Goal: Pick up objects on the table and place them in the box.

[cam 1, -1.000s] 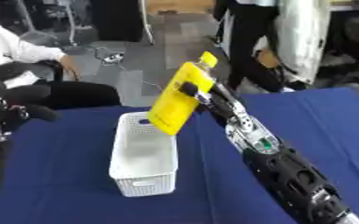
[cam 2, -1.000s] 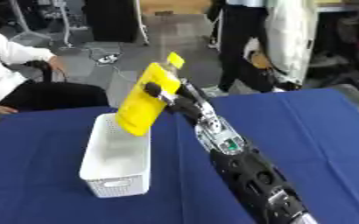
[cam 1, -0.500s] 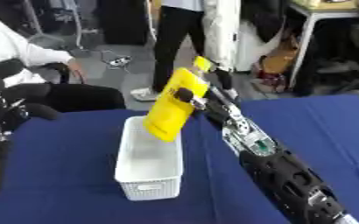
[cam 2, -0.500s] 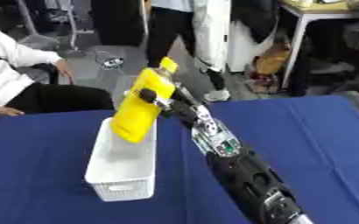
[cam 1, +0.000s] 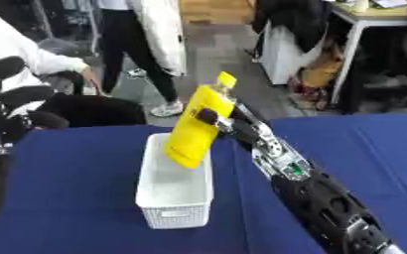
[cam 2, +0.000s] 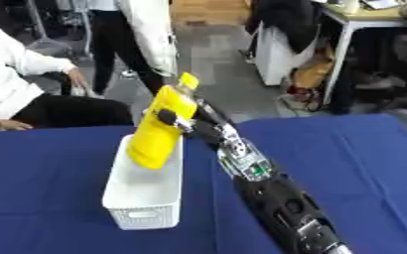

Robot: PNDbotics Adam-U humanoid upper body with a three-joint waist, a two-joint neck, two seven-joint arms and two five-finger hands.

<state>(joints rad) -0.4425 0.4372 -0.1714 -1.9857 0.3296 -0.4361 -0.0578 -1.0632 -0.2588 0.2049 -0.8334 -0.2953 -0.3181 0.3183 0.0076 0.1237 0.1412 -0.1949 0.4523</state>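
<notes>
Even, bright indoor light without glare; both views soft and slightly blurred throughout.

Counter covered in deep blue cloth, filling lower half of both views. Beyond far edge: grey floor with paler wood-toned strip at top. White desk upper right, thin leg down to floor, dark clutter beneath. Dark garment draped beside desk, over white panel. Tan bag on floor near desk leg. Light even, indoor.

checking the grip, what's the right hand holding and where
A yellow plastic bottle, gripped on its upper half by the right hand, above the white basket.
</notes>
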